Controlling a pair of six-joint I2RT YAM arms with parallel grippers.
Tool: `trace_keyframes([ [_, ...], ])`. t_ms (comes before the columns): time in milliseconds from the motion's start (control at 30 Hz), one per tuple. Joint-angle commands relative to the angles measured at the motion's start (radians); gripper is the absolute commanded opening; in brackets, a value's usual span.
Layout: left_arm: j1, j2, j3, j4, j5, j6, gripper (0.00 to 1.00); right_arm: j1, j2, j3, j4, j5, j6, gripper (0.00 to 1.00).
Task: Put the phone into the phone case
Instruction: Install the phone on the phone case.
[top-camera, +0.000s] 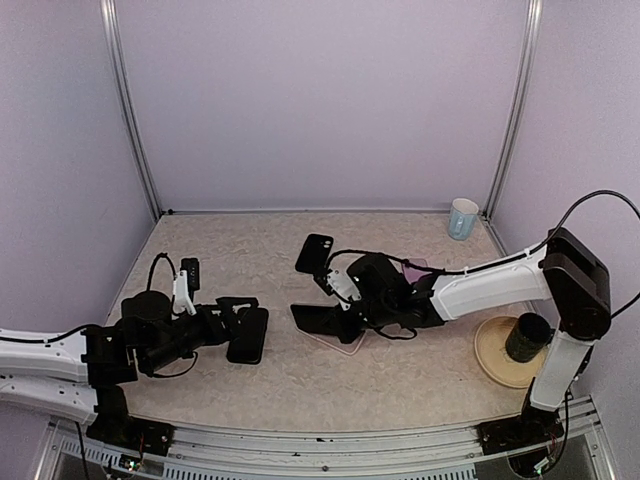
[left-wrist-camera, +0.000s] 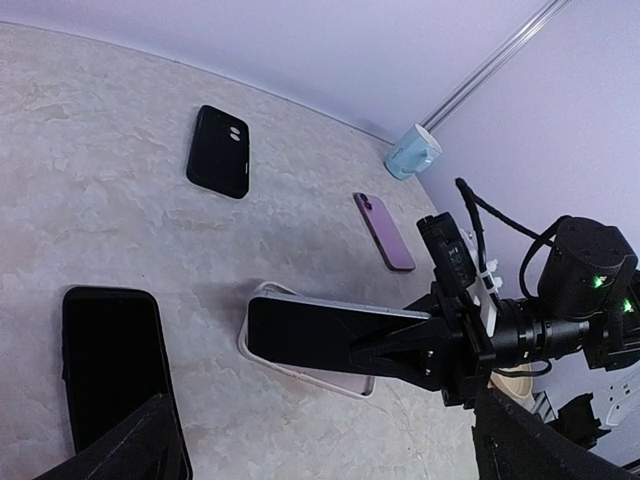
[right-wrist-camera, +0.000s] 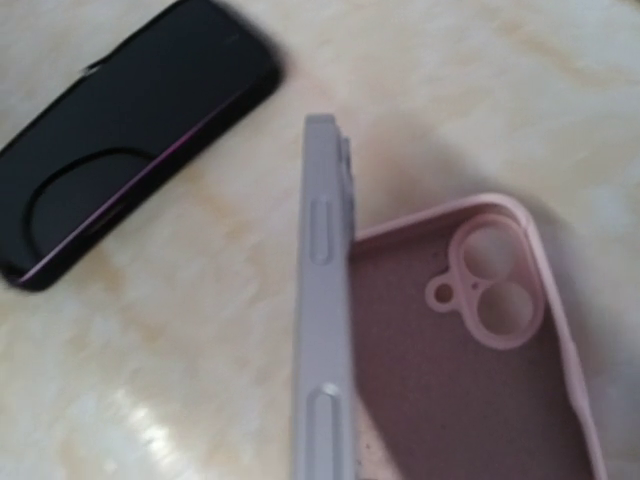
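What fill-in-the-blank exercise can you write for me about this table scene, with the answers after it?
1. The thing held in the right gripper is a ____.
2. The empty phone case is ____ in colour.
3. The mug in the far right corner is light ____.
Missing words: phone; pink; blue.

My right gripper (top-camera: 347, 303) clamps the phone (top-camera: 318, 318) over the pink case (top-camera: 350, 346). My left gripper (top-camera: 232, 318) stands spread wide beside a black phone (top-camera: 250, 336).
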Motion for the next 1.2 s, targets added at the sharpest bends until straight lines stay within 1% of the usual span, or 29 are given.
trace_keyframes([
  [0,0.000,0.010,-0.006,0.037,0.012,0.004,0.99,0.015,-0.053,-0.042,0.002,-0.183,-0.014,0.00],
  [100,0.000,0.014,-0.010,0.043,0.017,-0.001,0.99,0.014,-0.078,-0.058,0.000,-0.193,-0.016,0.00],
  [267,0.000,0.025,-0.008,0.045,0.023,-0.010,0.99,0.011,-0.142,-0.093,0.019,-0.264,-0.016,0.00],
  [433,0.003,0.055,-0.004,0.045,0.022,-0.025,0.99,0.006,-0.193,-0.109,-0.023,-0.246,-0.008,0.00],
  [600,0.027,0.122,0.019,0.051,0.054,-0.034,0.99,-0.048,-0.278,-0.161,-0.005,-0.265,0.115,0.00],
  [767,0.047,0.248,0.077,0.059,0.080,-0.027,0.99,-0.077,-0.331,-0.191,-0.007,-0.284,0.238,0.00],
  [967,0.069,0.403,0.137,0.113,0.134,-0.011,0.99,-0.092,-0.349,-0.187,-0.062,-0.254,0.332,0.00],
  [1067,0.073,0.455,0.156,0.138,0.160,-0.008,0.99,-0.112,-0.359,-0.209,-0.040,-0.290,0.381,0.00],
  [1167,0.074,0.505,0.174,0.155,0.185,-0.009,0.99,-0.141,-0.364,-0.225,-0.037,-0.326,0.463,0.00],
])
